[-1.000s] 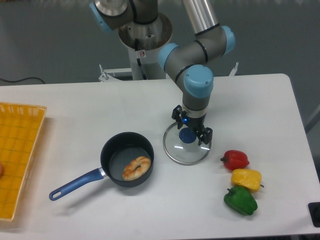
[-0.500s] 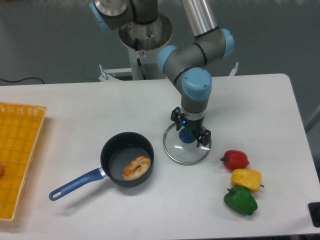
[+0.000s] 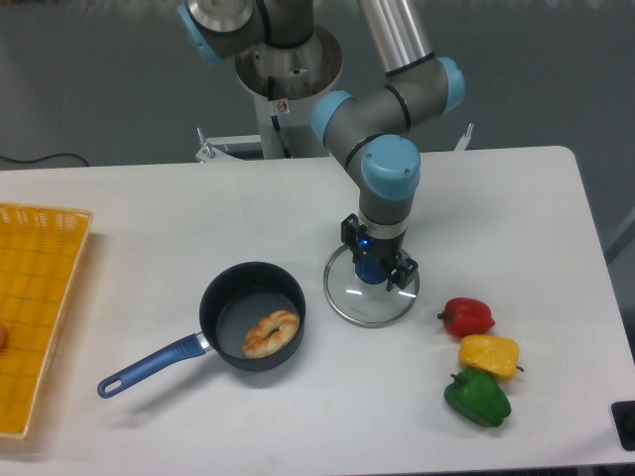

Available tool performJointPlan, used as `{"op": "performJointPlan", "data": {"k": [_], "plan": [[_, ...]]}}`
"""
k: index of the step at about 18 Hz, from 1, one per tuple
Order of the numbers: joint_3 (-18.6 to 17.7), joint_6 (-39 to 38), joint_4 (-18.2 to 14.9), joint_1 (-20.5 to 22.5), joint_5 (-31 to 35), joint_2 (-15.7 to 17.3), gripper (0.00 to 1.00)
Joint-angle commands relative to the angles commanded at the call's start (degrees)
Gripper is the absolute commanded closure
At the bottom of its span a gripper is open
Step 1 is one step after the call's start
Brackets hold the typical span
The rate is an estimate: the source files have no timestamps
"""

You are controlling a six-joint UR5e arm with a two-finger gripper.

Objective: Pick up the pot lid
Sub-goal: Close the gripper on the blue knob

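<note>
"What's toward the near right corner of the table (image 3: pixel 169 436)?"

"Green pepper (image 3: pixel 477 399), then yellow pepper (image 3: pixel 489 355), then red pepper (image 3: pixel 466 317)."

"And the pot lid (image 3: pixel 362 307)?"

"Farther in, between peppers and pan (image 3: pixel 220 297). The gripper's (image 3: pixel 380 258) fingers straddle its knob (image 3: pixel 371 271); whether they're clamped, I can't tell."

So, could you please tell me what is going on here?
The robot's gripper is down at the pot lid, its fingers about the blue knob; I can't tell whether they grip it. The lid appears to be lying on the table, beside the black pan with bread in it.
</note>
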Motion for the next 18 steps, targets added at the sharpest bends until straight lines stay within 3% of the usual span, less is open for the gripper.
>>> {"op": "performJointPlan", "data": {"k": [8,18], "plan": [[0.0,-0.1,-0.1,-0.1,0.1,0.0,0.41],[0.6,-0.2,-0.2,-0.4,0.3,0.3,0.47]]}}
